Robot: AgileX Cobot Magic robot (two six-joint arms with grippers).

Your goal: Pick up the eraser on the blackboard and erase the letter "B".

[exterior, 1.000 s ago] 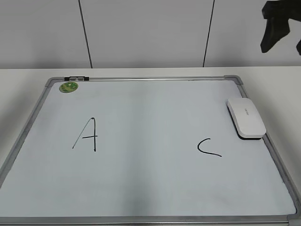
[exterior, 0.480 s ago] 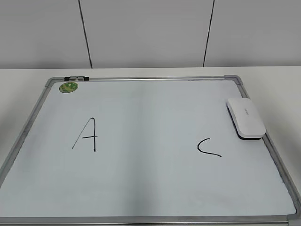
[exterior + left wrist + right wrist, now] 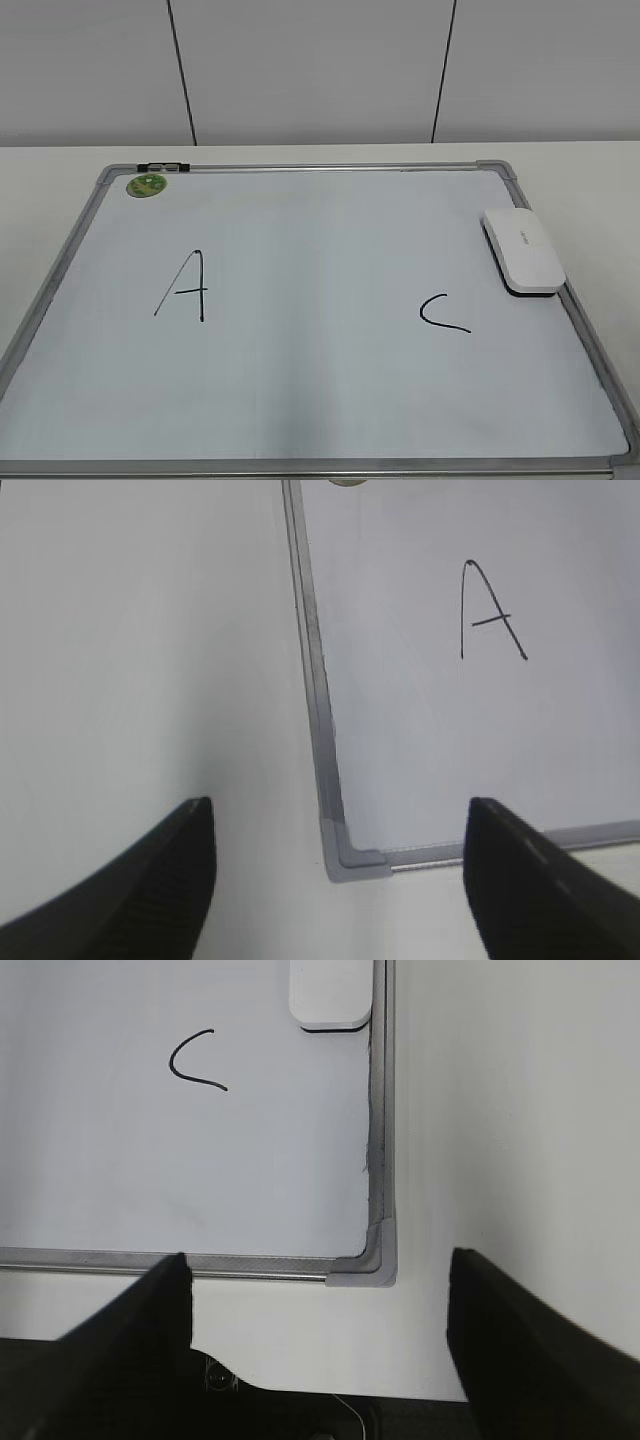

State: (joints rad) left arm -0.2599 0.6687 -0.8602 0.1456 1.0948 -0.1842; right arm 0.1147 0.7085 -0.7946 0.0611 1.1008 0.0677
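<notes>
The white eraser (image 3: pixel 523 249) lies on the right edge of the blackboard (image 3: pixel 300 168), apart from both grippers; its near end shows in the right wrist view (image 3: pixel 328 995). No letter "B" shows on the board: only a black "A" (image 3: pixel 185 287) and a black "C" (image 3: pixel 443 312), with bare board between them. My left gripper (image 3: pixel 340 815) is open and empty above the board's near left corner (image 3: pixel 352 858). My right gripper (image 3: pixel 318 1270) is open and empty above the near right corner (image 3: pixel 372 1265). Neither gripper shows in the exterior view.
A small round green magnet (image 3: pixel 146 184) and a small black and grey clip (image 3: pixel 162 166) sit at the board's far left corner. The board lies on a white table (image 3: pixel 580 170) with a white wall behind. The table's front edge (image 3: pixel 300 1385) shows under my right gripper.
The dark right gripper seen at the top right of the exterior view one second ago has left that view. The eraser and the board have not moved.
</notes>
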